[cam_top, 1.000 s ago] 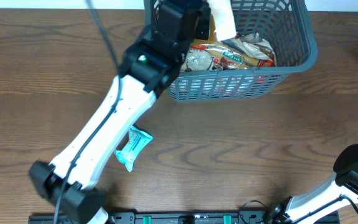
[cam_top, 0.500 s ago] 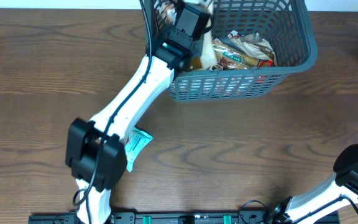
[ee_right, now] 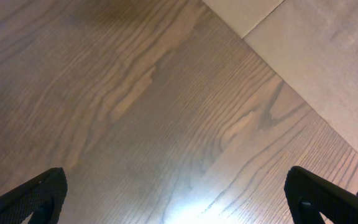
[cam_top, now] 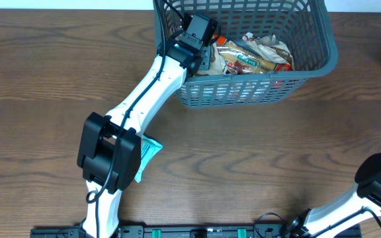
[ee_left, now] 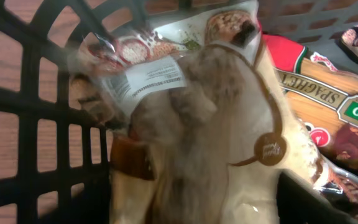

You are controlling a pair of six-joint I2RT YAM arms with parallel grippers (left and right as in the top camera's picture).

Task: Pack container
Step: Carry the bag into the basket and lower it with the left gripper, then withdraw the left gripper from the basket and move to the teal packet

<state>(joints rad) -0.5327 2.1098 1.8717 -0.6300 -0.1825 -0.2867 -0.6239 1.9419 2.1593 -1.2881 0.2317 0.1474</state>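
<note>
The overhead camera hangs above and looks straight down on the brown counter [cam_top: 38, 86], far enough back that the container [cam_top: 313, 63] sits small, cut by the top edge; the left wrist camera is down inside that container, pressed close to a pale snack packet [ee_left: 229, 137], with the lattice wall [ee_left: 17, 124] on its left; both views share that wall and the spaghetti packet [cam_top: 251, 63]; the right wrist camera faces down on bare counter wood, the right pincer [ee_right: 179, 202] spread to the lower corners; which patch that is from overhead, I cannot tell.
</note>
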